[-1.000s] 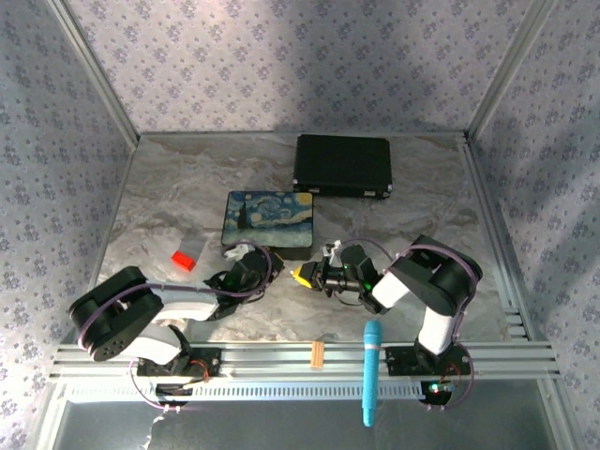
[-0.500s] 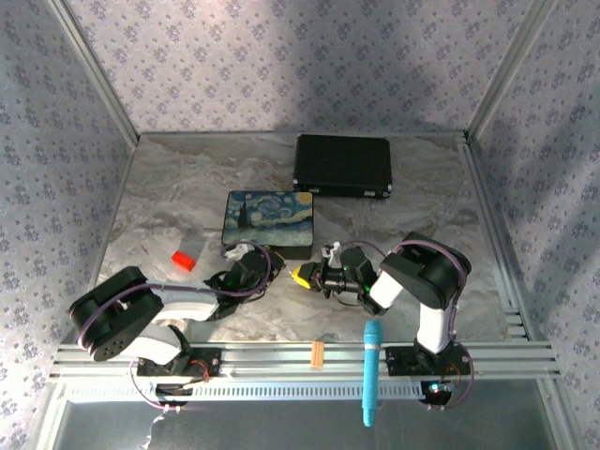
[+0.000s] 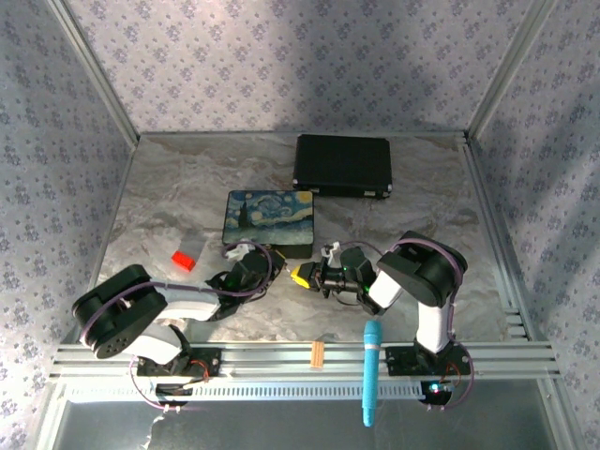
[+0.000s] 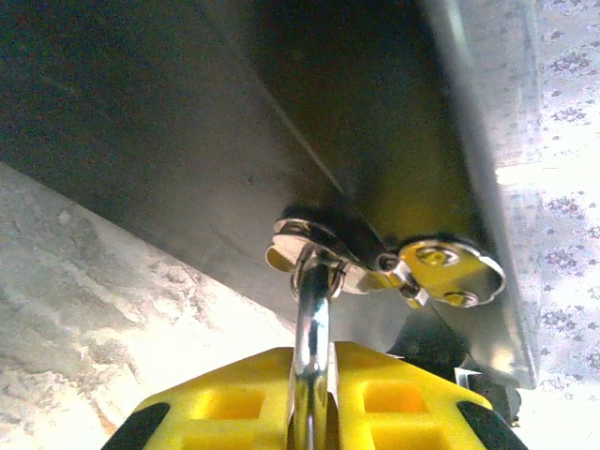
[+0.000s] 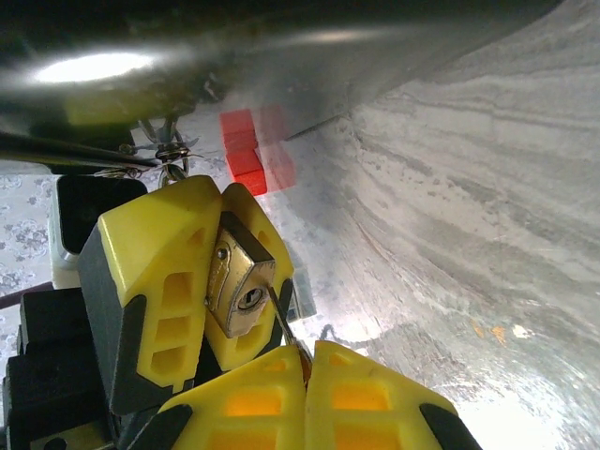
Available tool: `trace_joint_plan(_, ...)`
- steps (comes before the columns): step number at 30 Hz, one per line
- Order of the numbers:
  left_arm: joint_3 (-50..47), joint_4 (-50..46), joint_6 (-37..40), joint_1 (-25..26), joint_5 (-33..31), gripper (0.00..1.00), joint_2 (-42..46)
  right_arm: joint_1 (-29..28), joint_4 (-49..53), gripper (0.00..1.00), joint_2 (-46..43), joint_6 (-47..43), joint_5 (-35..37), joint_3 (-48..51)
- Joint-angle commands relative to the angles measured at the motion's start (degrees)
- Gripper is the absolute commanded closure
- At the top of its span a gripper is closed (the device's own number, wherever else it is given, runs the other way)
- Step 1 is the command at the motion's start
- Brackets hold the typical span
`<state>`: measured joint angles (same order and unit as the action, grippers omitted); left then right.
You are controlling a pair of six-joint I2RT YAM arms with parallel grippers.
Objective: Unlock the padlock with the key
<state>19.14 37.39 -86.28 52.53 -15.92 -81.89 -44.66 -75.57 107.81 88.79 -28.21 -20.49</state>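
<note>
The brass padlock (image 5: 239,281) hangs by its silver shackle (image 4: 314,319) from the painted box's clasp (image 4: 314,246). My left gripper (image 4: 314,398) is shut on the padlock, its yellow fingers (image 5: 164,272) clamping the body on both sides. The keyhole faces the right wrist camera. The thin silvery key (image 5: 281,319) sticks up from my right gripper (image 5: 307,375), which is shut on it. The key's tip rests at the padlock's bottom face just right of the keyhole, outside the slot. In the top view the left gripper (image 3: 284,271) and right gripper (image 3: 311,277) meet in front of the box (image 3: 269,222).
A black case (image 3: 342,165) lies at the back. A red block (image 3: 183,261) sits left of the box. A blue pen-like stick (image 3: 371,370) and an orange-tan strip (image 3: 317,353) rest on the front rail. Open marble surface lies to the right.
The right arm's elbow has swung slightly left and farther back. Both grippers stay almost still in front of the box.
</note>
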Motion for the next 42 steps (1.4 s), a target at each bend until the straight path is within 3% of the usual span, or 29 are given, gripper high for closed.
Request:
trace_joint_plan(1, 0.8, 4.3, -0.5, 1.1, -0.1, 0.95, -0.2, 0.1, -4.2, 1.0, 0.1, 0.9, 1.6, 0.9)
trace_joint_plan(25, 1.8, 5.3, 0.0, 1.4, 0.8, 0.96, -1.3, -0.5, -4.3, 1.0, 0.6, 1.0, 1.9, -1.5)
trace_joint_plan(29, 1.4, 6.8, -1.2, 2.3, 1.3, 1.0, -1.2, -0.1, -4.3, 1.0, -0.1, 1.3, 2.3, -2.2)
trace_joint_plan(42, 1.8, 14.4, -4.5, 3.6, 4.3, 1.0, -3.3, 2.8, -4.3, 1.0, 0.2, 3.5, 0.3, -5.4)
